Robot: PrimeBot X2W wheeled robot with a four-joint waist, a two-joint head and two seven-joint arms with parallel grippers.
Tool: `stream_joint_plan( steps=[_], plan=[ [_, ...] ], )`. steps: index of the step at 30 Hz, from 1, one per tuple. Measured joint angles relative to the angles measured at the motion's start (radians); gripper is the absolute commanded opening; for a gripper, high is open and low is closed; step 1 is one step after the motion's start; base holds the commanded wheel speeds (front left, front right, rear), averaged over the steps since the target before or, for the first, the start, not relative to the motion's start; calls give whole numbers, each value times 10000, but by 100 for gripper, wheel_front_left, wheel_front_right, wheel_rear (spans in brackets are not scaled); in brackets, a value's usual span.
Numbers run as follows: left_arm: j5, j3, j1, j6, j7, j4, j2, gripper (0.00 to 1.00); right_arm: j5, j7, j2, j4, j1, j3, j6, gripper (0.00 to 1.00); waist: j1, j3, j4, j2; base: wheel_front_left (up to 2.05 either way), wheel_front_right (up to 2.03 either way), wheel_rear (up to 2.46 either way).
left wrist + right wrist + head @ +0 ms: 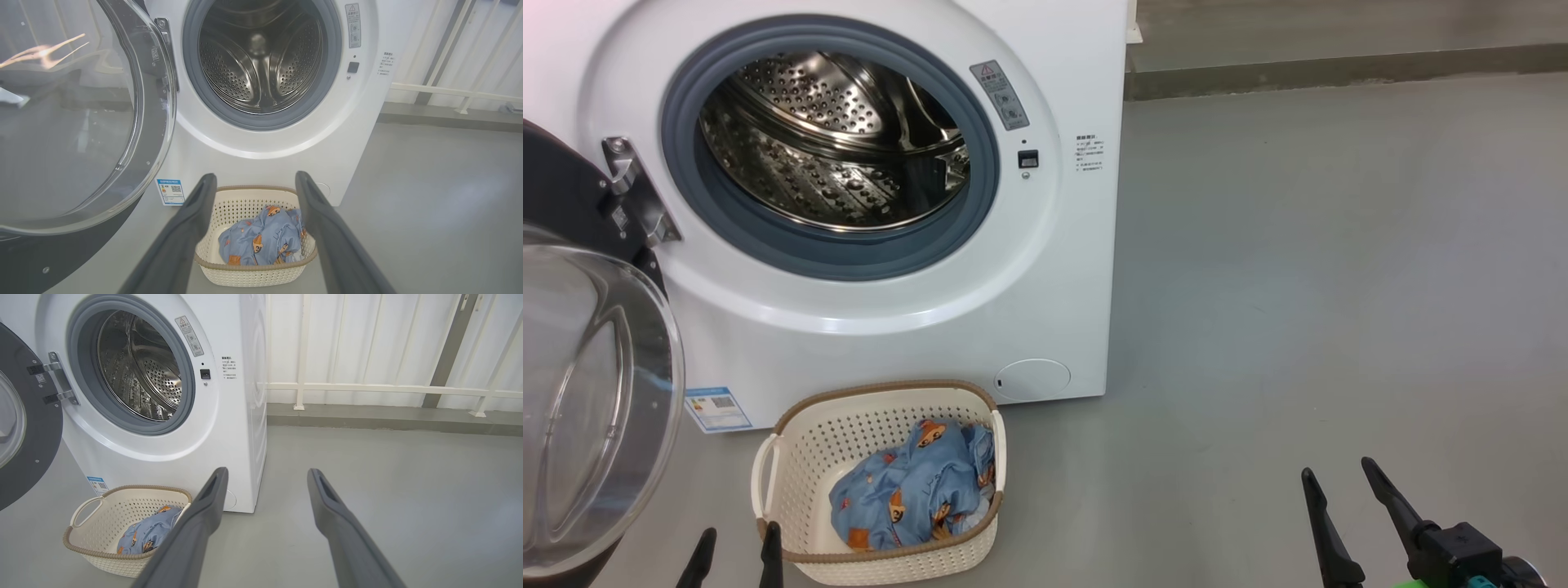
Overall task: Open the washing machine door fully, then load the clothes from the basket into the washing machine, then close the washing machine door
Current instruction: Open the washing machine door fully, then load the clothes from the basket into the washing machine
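Note:
The white washing machine (1045, 245) stands with its steel drum (833, 139) bare. Its black door with the glass bowl (588, 392) is swung wide open to the left, hinge (637, 192) showing. On the floor before the machine sits the cream basket (809, 445) holding the light blue clothes (915, 490) with orange animals. My left gripper (737, 545) is open at the basket's near left corner, nothing between its fingers. In the left wrist view the basket (245, 204) and clothes (261, 241) lie ahead between the fingers. My right gripper (1339, 478) is open over bare floor at the lower right.
Grey floor (1339, 286) spreads to the right of the machine. A low kerb and white railing (388, 390) run along the wall behind. A blue label sticker (717, 408) and a round white flap (1033, 380) mark the machine's lower front.

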Motion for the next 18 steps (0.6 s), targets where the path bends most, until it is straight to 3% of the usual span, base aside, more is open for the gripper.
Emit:
stream_joint_plan(
  steps=[18],
  plan=[
    [-6, -102, -3, 0, 0, 127, 86, 100, 31, 0, 2, 199, -5, -12, 0, 100, 0, -73, 22, 0, 8, -8, 0]
  ],
)
